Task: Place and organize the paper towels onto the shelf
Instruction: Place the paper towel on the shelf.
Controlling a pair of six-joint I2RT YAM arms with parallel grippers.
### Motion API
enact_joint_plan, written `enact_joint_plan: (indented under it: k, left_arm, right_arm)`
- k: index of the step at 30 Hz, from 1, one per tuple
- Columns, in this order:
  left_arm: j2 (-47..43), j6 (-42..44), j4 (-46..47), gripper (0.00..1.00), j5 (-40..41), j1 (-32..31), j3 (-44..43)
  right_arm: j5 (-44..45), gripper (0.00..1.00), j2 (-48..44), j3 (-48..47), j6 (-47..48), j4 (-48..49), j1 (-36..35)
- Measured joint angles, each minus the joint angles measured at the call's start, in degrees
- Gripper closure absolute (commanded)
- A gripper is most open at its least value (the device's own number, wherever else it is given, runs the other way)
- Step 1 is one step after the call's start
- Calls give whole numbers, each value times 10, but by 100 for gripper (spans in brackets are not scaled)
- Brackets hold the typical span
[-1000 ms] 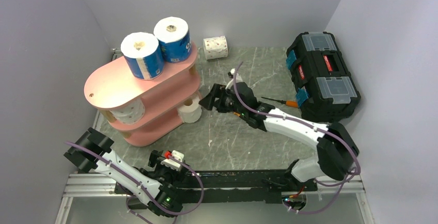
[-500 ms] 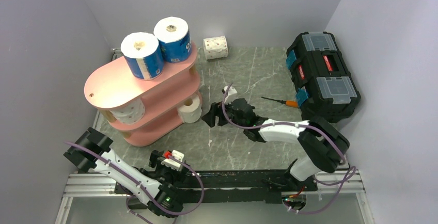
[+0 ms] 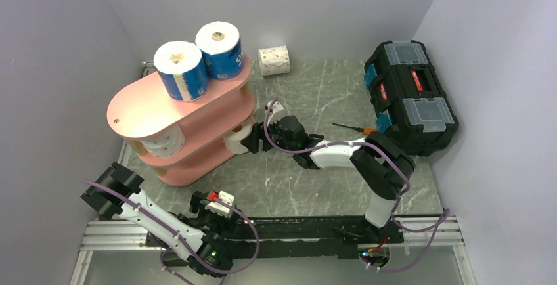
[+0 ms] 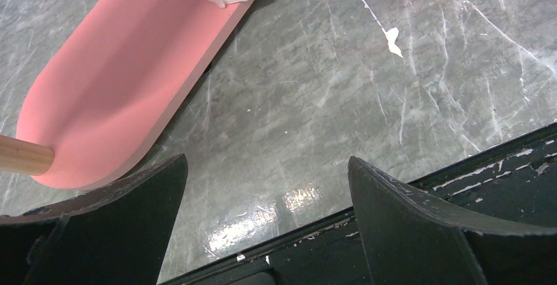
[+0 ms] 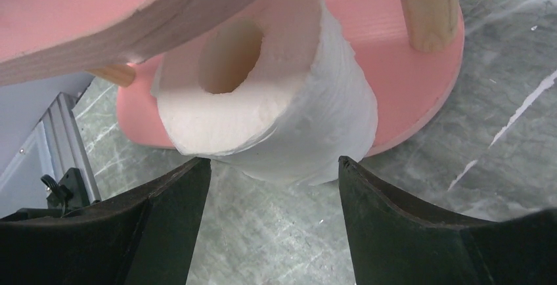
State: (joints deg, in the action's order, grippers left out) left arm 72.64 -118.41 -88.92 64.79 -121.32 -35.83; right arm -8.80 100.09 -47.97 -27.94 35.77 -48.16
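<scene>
Right gripper (image 3: pixel 255 142) at the low end of the pink shelf (image 3: pixel 141 106).
It sits just beside a plain white roll (image 3: pixel 236 139) at the lowest board's end. Two blue-wrapped rolls (image 3: pixel 180 69) stand on the top board, a speckled roll (image 3: pixel 163 142) sits on the middle tier, and another speckled roll (image 3: pixel 274 60) lies on the table (image 3: pixel 328 94) behind.

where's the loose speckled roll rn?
Top view: loose speckled roll lies on its side at the table's far edge, just right of the pink shelf.

Grey marbled table (image 3: pixel 315 94) with pink shelf (image 3: pixel 138 108), speckled roll (image 3: pixel 274 60), black toolbox (image 3: pixel 410 94), orange-handled screwdriver (image 3: pixel 355 129).
</scene>
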Motion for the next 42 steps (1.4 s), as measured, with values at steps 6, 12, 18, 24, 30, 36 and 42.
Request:
enact_joint_plan:
  k: [6, 12, 18, 24, 30, 36, 42]
  left_arm:
    - [3, 0, 0, 1, 0, 0, 0]
    - [7, 0, 0, 1, 0, 0, -3]
    - [8, 0, -1, 1, 0, 0, -3]
    - [11, 0, -1, 1, 0, 0, -3]
    - [11, 0, -1, 1, 0, 0, -3]
    - [11, 0, -1, 1, 0, 0, -3]
    - [11, 0, -1, 1, 2, 0, -3]
  right_arm:
    - [-8, 28, 29, -23, -4, 15, 0]
    - [-8, 28, 53, -40, -12, 28, 0]
    - [-9, 28, 77, -61, -17, 34, 0]
    - [-12, 28, 96, -83, -19, 34, 0]
    - [-17, 24, 98, -84, -23, 34, 2]
    - [-25, 15, 41, -48, -18, -3, 7]
    - [-11, 12, -130, -16, -7, -115, 43]
